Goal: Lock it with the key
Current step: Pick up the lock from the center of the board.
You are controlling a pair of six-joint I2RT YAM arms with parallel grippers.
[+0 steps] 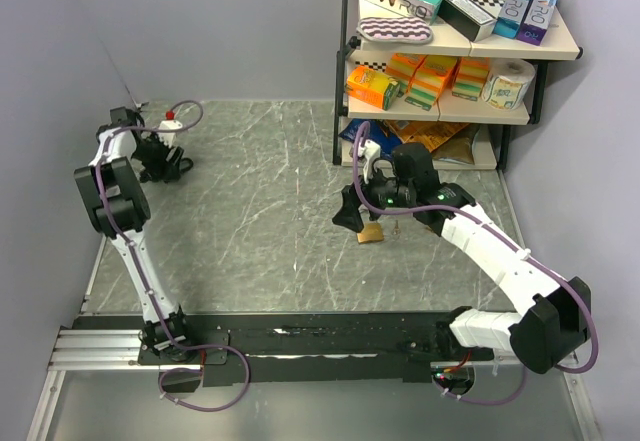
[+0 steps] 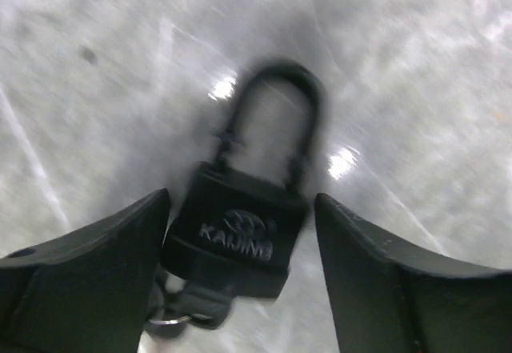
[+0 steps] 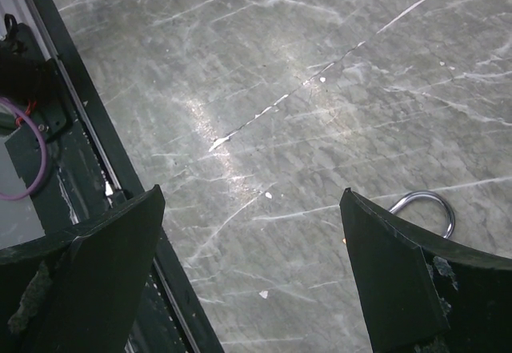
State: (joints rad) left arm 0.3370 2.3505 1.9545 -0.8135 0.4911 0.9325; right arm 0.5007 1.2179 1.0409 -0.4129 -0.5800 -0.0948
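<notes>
The right arm (image 1: pixel 490 251) rises from its base, folds at the elbow and stretches forward and inward, wrist tipped down over the table (image 1: pixel 260 191); the brass lock (image 1: pixel 371 232) lies just below and beside the right gripper (image 1: pixel 358 213), a little to the nearer side of it; in the right wrist view only its silver shackle (image 3: pixel 428 207) shows, peeping out past the right-hand finger, outside the jaws; those jaws stand as wide as they go, with bare table between them, holding and touching nothing.

The left arm (image 1: pixel 120 211) climbs from its base, bends back at the elbow and reaches to the far left corner, wrist bent down to the table; the black lock (image 2: pixel 236 229) lies flat right between the fingers of the left gripper (image 2: pixel 242 201), body toward the wrist, shackle pointing away past the fingertips; a key ring (image 2: pixel 164 319) peeps from under the body's near end, by the left-hand finger; the jaws are wide apart and flank the body closely; the left-hand finger looks to meet its edge, the right-hand one shows a thin gap, but the view is blurred and contact cannot be told; no grip is closed on it.

Farther off, beyond the right gripper, a shelf (image 1: pixel 450 51) of boxes stands against the wall.
</notes>
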